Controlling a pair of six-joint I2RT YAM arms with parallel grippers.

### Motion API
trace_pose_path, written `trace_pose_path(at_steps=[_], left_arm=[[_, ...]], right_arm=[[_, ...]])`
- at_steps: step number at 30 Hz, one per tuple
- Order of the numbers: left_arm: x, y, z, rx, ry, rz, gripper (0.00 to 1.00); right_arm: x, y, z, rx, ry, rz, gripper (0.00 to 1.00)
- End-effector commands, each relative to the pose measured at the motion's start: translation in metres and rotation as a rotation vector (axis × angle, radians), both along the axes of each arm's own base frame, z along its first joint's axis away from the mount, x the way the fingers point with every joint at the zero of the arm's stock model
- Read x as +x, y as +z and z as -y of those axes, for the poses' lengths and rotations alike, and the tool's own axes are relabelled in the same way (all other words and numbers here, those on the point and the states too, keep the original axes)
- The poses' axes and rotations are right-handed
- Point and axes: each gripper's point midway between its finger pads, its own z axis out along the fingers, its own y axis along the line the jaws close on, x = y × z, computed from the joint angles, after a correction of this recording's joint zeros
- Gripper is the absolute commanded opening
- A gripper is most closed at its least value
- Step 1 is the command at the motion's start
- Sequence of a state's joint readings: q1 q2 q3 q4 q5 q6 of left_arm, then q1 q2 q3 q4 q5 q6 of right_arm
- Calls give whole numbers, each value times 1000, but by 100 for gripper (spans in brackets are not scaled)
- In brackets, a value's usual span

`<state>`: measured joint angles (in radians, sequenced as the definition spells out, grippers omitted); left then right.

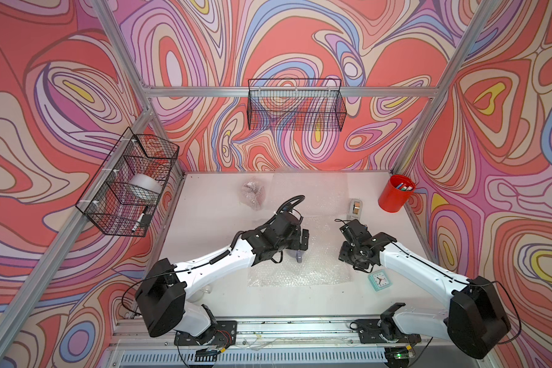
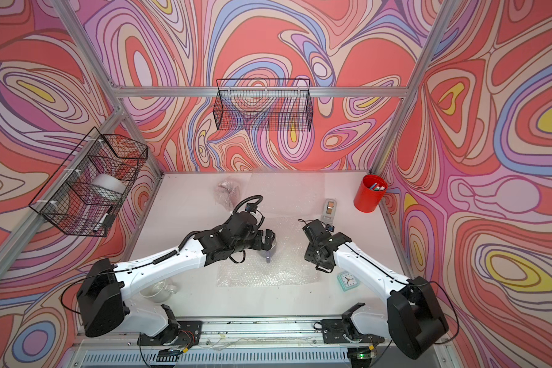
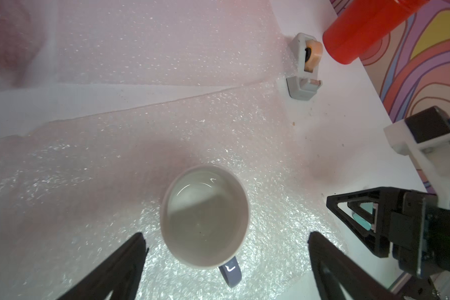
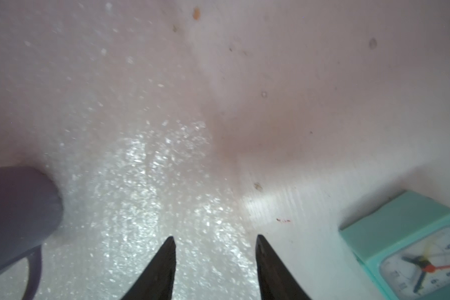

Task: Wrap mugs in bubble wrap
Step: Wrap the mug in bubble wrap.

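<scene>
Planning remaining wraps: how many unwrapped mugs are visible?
2: purple-grey mug on the near bubble wrap sheet; glass mug at front, beside the left arm. The wrapped bundle at the back may hide another.

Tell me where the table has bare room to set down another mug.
Bare table along the front, between the near bubble wrap sheet and the rail; also left, between the wrapped bundle and the glass mug. Crowded right: tape dispenser, alarm clock, red pen cup.

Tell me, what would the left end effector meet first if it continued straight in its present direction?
The left end effector would probably meet the purple-grey mug, upright on the bubble wrap, though depth is unclear.
</scene>
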<state>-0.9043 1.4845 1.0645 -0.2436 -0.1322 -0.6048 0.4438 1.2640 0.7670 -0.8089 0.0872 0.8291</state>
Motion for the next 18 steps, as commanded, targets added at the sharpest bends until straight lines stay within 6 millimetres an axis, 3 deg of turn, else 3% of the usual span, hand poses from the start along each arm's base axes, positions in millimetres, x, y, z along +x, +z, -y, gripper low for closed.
trace_pose_path(at_steps=[1,5,13,18], left_arm=[[2,5,21,11,-43,61,100],[-4,3,36,12,-93,46,100],[-4,0,33,53,-102,40,100],[-3,0,34,55,-101,34,100]], right_arm=[[-26,-10,-2,90,52,-133,54],[-31,-21,-3,119,44,-169,54],[-40,-35,-5,149,32,-205,54],[-39,-40,-5,155,30,-200,45]])
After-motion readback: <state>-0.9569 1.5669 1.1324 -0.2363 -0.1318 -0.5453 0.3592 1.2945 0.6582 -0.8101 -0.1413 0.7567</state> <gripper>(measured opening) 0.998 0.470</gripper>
